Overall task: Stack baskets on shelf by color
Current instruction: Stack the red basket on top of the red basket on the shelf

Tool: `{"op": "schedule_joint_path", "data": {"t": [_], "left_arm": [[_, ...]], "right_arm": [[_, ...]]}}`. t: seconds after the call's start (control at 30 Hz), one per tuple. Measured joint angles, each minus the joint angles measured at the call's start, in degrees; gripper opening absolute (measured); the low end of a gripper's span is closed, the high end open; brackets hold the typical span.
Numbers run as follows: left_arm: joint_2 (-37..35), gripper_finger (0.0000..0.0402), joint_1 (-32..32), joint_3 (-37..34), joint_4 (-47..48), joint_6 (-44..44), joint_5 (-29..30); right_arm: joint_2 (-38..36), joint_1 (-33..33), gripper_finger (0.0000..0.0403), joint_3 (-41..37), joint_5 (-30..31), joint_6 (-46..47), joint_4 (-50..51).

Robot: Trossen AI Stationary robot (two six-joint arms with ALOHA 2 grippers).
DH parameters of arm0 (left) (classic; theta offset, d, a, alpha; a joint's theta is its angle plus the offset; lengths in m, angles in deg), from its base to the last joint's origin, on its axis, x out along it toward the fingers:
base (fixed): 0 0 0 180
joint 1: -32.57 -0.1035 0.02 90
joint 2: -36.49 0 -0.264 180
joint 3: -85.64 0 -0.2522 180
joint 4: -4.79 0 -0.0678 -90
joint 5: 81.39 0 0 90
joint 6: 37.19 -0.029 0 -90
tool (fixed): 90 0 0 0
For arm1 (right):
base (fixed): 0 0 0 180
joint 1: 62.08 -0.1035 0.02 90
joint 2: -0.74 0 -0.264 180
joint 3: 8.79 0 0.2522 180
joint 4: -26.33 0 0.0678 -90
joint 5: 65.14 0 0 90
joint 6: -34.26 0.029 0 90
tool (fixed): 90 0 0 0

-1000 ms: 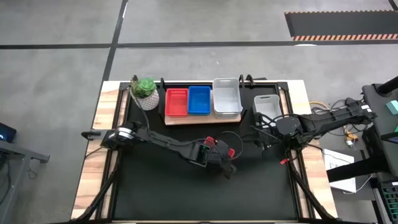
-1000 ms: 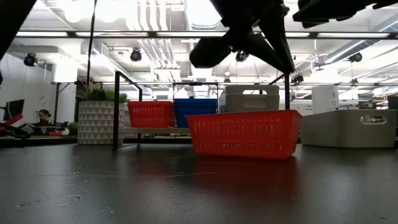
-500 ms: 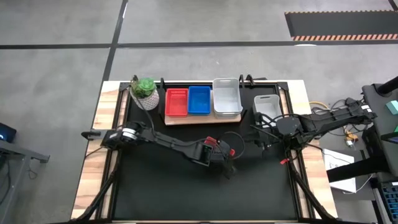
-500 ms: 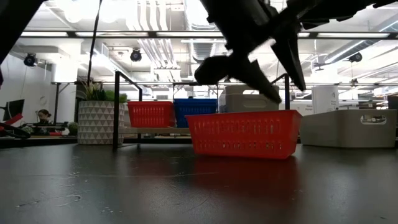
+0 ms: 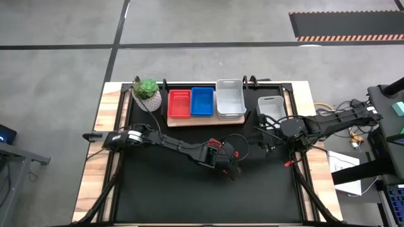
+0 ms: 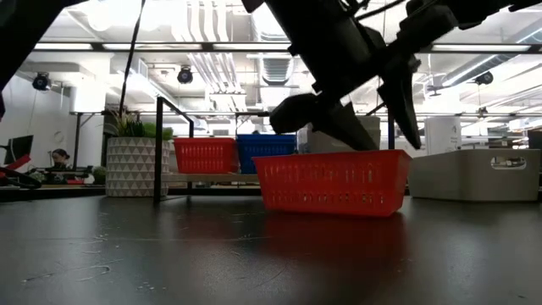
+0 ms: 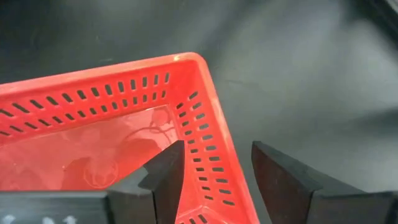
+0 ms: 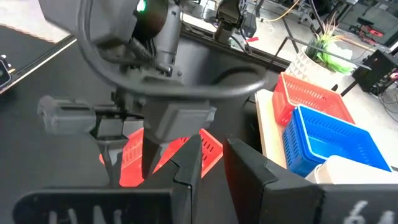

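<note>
Compared with one second ago, the left hand point(image 7: 214, 180) is lower in the low view: its dark fingers point(image 6: 326, 119) now reach the top rim of the loose red basket point(image 6: 332, 181), where earlier they hung above it. In the high view the hand sits slightly nearer the shelf than before. The basket itself has not shifted on the table point(image 5: 164, 189).

The left hand's fingers are apart and straddle one perforated side wall of this red basket near a corner, one finger inside, one outside; they are not clamped. The basket interior shows no contents.

On the wooden shelf point(image 5: 189, 123) stand a red basket point(image 5: 179, 103), a blue basket point(image 5: 202, 101) and a whitish-grey basket point(image 5: 230, 98) side by side. A further grey basket point(image 5: 271, 107) rests on the table beside the shelf.

The right hand point(image 8: 211, 163) waits near that grey basket, fingers slightly apart, holding nothing.
</note>
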Motion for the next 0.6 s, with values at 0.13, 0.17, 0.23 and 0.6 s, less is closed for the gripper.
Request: {"op": "schedule_joint_path", "data": {"t": [0.13,0.17,0.23,0.6], "left_arm": [[0.14,0.0171,0.00,-0.04,-0.68,0.04,0.71],[0.14,0.0171,0.00,-0.04,-0.81,0.07,0.89],[0.23,0.0171,0.00,-0.08,-0.68,0.07,0.90],[3.95,0.0157,-0.02,-0.69,-2.30,-0.07,0.76]], "right_arm": [[0.02,0.00,0.0059,-0.02,0.01,0.02,0.10],[0.02,0.00,0.0059,-0.02,0.00,0.02,0.07],[0.02,0.00,0.0059,-0.02,0.02,0.02,0.11],[0.11,0.02,0.0059,-0.07,0.04,0.09,0.39]]}}
